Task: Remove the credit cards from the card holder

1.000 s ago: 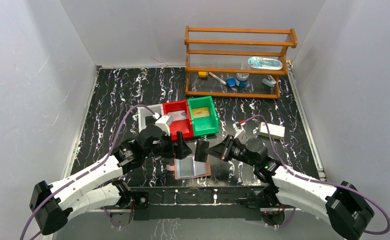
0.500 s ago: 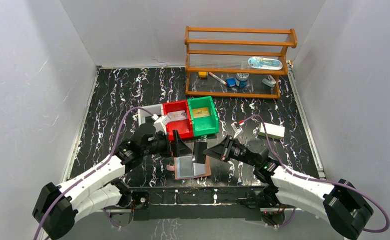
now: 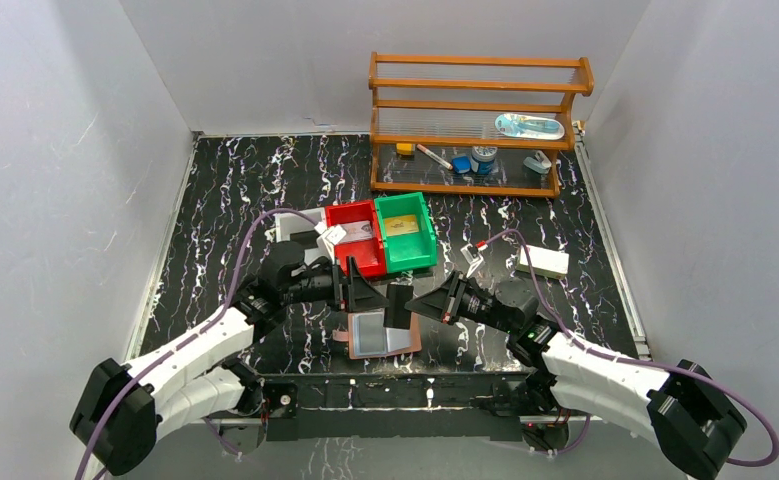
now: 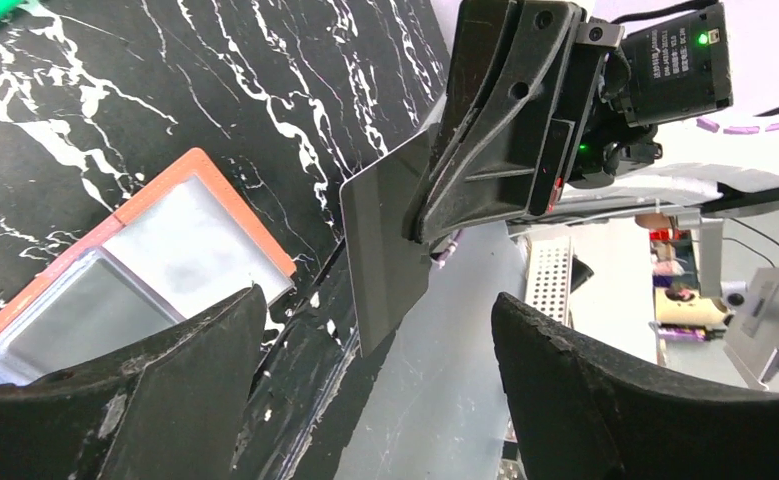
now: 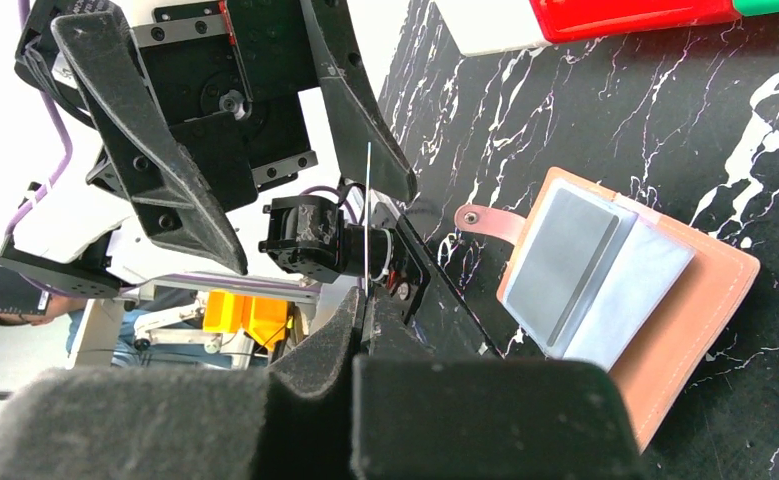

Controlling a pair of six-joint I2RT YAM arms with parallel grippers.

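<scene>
The card holder point(image 3: 383, 335) lies open at the table's point(image 3: 225, 200) front edge. Just above it, the right gripper point(image 3: 412, 303) pinches a dark card point(image 3: 399, 305). The left gripper point(image 3: 363, 293) faces it, jaws wide and empty. Behind sit a red bin point(image 3: 368, 260) and a green bin point(image 3: 411, 260).

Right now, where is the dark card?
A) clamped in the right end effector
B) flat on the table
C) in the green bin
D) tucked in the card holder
A: the right end effector is shut on the dark card, held clear of the open card holder.
</scene>
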